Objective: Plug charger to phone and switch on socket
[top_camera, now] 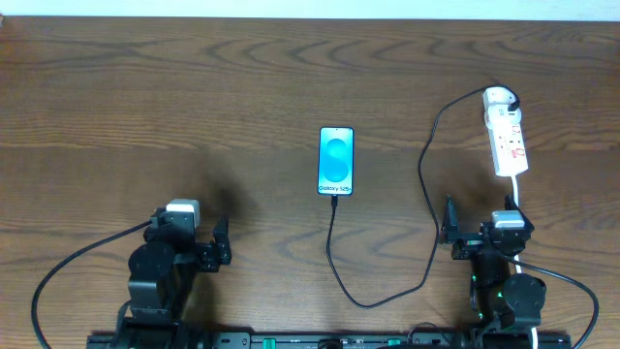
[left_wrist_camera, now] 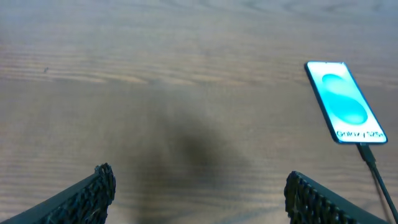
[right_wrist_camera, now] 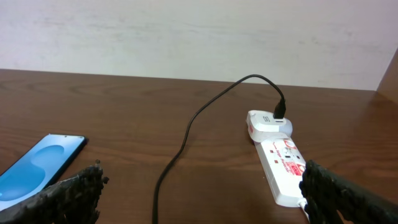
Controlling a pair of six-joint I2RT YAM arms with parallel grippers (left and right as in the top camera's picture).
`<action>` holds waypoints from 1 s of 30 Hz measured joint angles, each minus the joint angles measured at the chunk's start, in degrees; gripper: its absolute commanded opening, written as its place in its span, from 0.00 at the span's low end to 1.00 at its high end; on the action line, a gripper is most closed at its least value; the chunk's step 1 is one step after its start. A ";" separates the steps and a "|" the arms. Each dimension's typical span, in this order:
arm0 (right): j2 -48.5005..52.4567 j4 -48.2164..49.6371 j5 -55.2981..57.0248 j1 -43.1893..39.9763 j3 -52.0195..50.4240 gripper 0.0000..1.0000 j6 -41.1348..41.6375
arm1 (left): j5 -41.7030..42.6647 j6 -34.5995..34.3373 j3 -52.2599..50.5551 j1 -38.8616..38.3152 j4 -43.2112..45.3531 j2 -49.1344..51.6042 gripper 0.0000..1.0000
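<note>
Lying limp on bench point(top_camera: 145, 97), thin charger point(top_camera: 332, 254) reaches phone point(top_camera: 336, 160) foot; socket point(top_camera: 508, 141) probably light, slide-prone, press from above; left pincer point(left_wrist_camera: 202, 193), right pincer point(right_wrist_camera: 205, 193) spread, empty

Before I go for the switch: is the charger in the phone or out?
In, it seems: the charger ends at the foot of the phone, no gap visible; how deep, cannot tell.

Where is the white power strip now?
In the overhead view, the power strip lies at the right, beyond the right gripper, right of the phone.
</note>
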 measured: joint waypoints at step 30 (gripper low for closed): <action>0.00 0.02 0.04 0.00 -0.02 0.99 0.00 | 0.68 -4.09 -13.86 3.02 17.09 -15.21 0.88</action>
